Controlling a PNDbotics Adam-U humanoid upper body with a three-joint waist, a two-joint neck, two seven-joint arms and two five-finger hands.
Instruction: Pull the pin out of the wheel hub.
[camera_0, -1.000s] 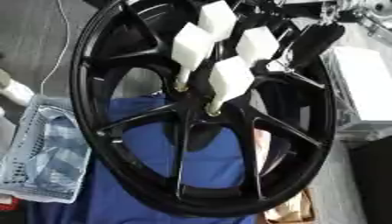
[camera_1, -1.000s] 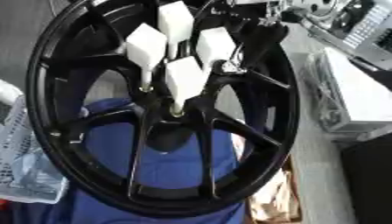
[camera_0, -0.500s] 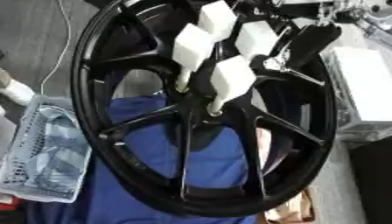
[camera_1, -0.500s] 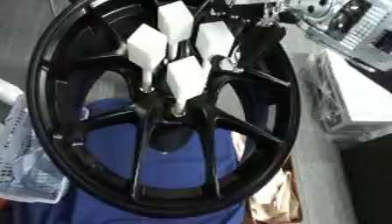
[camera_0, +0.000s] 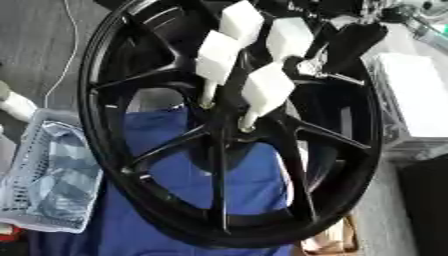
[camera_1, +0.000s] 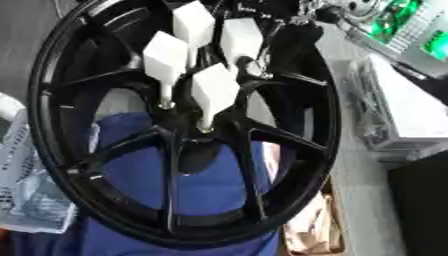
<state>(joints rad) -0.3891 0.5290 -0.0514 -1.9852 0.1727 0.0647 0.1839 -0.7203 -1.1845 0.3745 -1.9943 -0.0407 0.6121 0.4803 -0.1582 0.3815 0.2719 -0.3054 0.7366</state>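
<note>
Four white block-headed pins (camera_0: 264, 91) are seen seated in the black wheel hub (camera_0: 229, 131), none pulled yet; the right hand (camera_0: 350, 42) is near them, its grip indiscernible.

right hand (camera_0: 354, 42) shifted slightly beside white pins (camera_0: 262, 90), wheel turned slightly too

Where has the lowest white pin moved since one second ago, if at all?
No. The lowest white pin keeps its stem in the same hole of the wheel hub, no further out than before.
</note>
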